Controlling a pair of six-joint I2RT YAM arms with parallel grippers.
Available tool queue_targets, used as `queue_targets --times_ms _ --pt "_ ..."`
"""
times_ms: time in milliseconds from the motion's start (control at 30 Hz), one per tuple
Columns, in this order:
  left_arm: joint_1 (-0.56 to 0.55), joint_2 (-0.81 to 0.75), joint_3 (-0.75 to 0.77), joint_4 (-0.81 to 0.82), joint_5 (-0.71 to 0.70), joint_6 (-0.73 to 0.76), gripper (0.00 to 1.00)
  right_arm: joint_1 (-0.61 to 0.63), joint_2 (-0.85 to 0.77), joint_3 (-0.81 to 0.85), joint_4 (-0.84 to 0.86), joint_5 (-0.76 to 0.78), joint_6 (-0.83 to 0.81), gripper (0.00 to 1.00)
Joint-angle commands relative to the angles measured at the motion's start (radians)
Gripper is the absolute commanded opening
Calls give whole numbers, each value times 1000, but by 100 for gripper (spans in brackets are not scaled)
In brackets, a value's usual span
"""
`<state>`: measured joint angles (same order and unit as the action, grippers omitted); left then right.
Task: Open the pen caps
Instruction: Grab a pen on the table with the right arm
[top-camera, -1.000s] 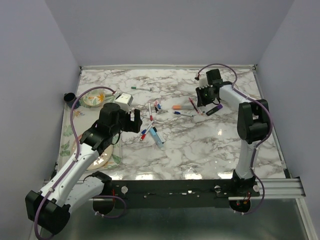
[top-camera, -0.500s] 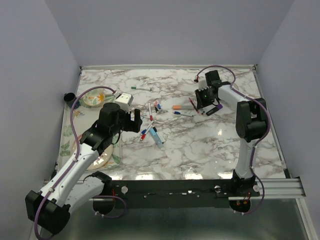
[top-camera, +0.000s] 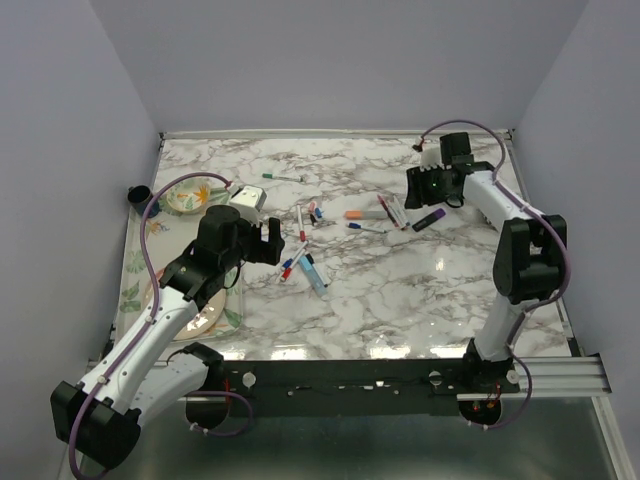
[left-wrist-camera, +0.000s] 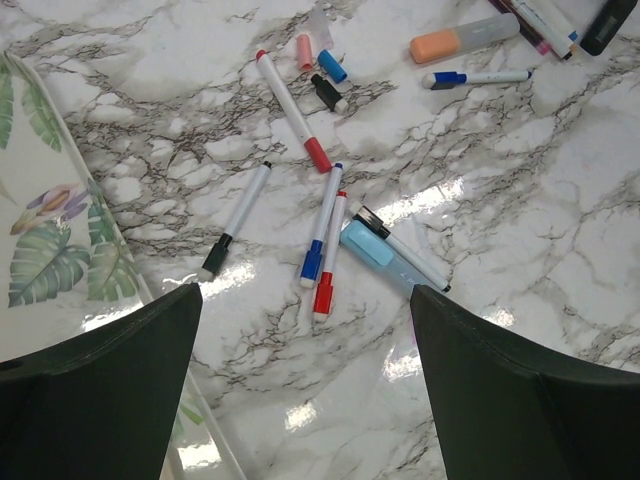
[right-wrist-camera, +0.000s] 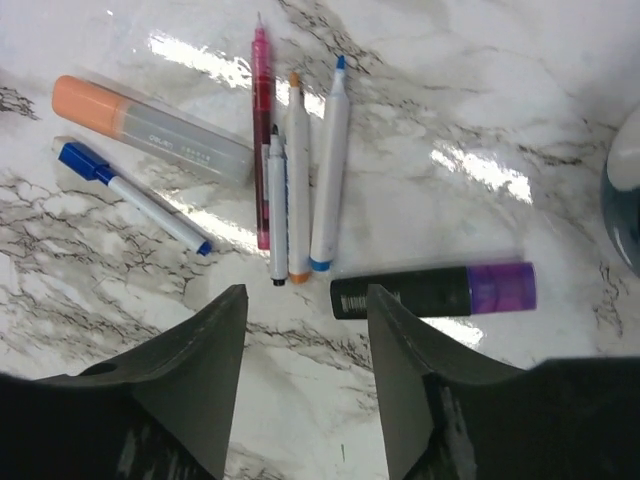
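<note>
We have both grippers spread and empty above the pens.
Left gripper hangs over the marble table; three loose pen caps (pink, blue, black) lie well ahead of its fingers, by the tip end of the red pen. Right gripper: we see a purple-capped marker just off its fingertips, with bare-tipped pens ahead.

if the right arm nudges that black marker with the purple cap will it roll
The black marker looks round-bodied and lies flat on the glossy marble table, so it would probably roll or skid. It seems rigid and light, so bending is unlikely.
</note>
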<state>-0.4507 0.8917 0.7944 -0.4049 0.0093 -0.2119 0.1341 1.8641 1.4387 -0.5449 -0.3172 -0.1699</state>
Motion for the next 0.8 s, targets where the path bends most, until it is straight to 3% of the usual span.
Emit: queue_targets --times_ms 0,133,267,367,767 --pt "10 -22 6 21 18 11 94 -51 -51 -86 6 -54 62 61" --pt "10 -23 6 21 23 11 94 -53 -79 -139 59 33 162 67" --pt "12 -22 6 21 21 11 94 -53 -63 -147 89 260 306 71" --pt "12 -22 6 21 23 11 94 -53 -23 -113 77 341 369 75" --pt "14 -20 5 24 27 11 94 -36 128 15 10 446 445 77"
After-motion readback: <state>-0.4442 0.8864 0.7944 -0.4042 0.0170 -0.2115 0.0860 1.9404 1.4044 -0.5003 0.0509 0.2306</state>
